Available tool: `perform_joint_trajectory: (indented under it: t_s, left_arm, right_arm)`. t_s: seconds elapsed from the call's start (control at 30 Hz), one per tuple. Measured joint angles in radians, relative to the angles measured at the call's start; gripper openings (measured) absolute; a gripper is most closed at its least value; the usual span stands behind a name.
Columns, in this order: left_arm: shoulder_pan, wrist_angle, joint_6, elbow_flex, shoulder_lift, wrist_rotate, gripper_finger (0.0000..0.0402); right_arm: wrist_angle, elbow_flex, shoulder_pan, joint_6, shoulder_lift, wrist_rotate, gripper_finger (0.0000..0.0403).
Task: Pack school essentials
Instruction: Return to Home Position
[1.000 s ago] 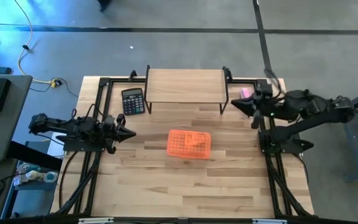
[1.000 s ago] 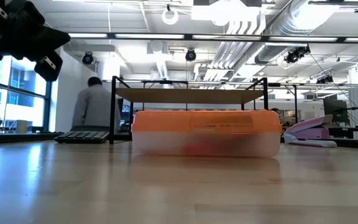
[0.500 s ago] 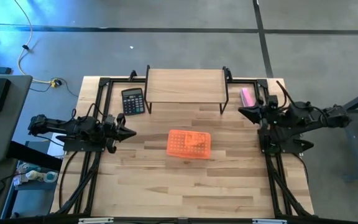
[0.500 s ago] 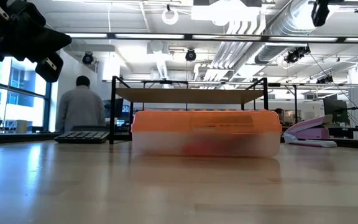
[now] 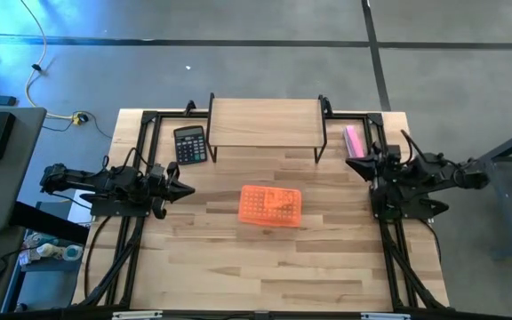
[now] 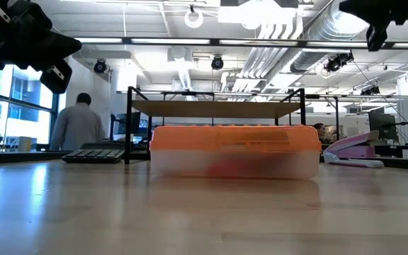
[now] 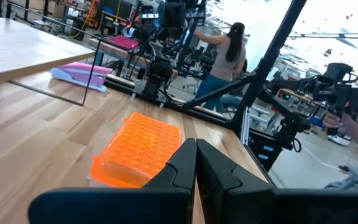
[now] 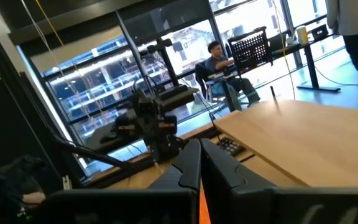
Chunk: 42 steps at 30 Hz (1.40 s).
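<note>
**Squarely mid-table: orange box shut, both grippers closed and clear of it**

Closed and lying flat, the orange box (image 5: pixel 270 205) sits on the middle of the wooden table (image 5: pixel 265 267). Neither arm touches it. Its lid is down all round. From table height, the clear lower half (image 6: pixel 234 164) shows only a red blur inside, so the stationery cannot be told apart.

The left gripper (image 5: pixel 188 189) hangs well to the left of the box, above the table's left edge, and points toward it. Its wrist camera shows the two dark fingers (image 7: pixel 182 163) pressed together with nothing between them, and the box (image 7: pixel 138 152) lies just beyond their tips.

The right gripper (image 5: pixel 352 163) is well off the box's right side and somewhat farther back, also aimed inward. Its fingers (image 8: pixel 188 163) meet tip to tip and hold nothing.

Behind the box stands a raised wooden shelf (image 5: pixel 265 123). A black calculator (image 5: pixel 190 144) lies behind and to the left of the box. A pink and white stapler lies behind and to its right, near the right gripper but apart from it.

Far beyond the box, in the room, a person (image 6: pixel 80 126) stands facing away.
</note>
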Motion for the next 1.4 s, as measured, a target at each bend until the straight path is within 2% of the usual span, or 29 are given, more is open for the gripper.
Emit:
perform_joint_trajectory:
  t_s: [0.4,0.63,1.0,1.2,1.4]
  left_arm:
    - [0.000,0.000,0.000,0.000,0.000,0.000,0.0000]
    - [0.000,0.000,0.000,0.000,0.000,0.000,0.0000]
    - [0.000,0.000,0.000,0.000,0.000,0.000,0.0000]
    - [0.000,0.000,0.000,0.000,0.000,0.001,0.0000]
    - [0.000,0.000,0.000,0.000,0.000,0.001,0.0000]
  right_arm:
    - [0.060,-0.214,0.000,-0.003,-0.130,-0.023,0.0000]
    - [0.163,-0.323,0.000,-0.004,-0.128,-0.024,0.0000]
    - [0.130,-0.338,0.000,-0.037,-0.128,0.007,0.0000]
    - [0.081,-0.338,0.000,0.042,-0.127,0.044,0.0000]
    - [0.080,-0.338,0.000,0.042,-0.127,0.043,0.0000]
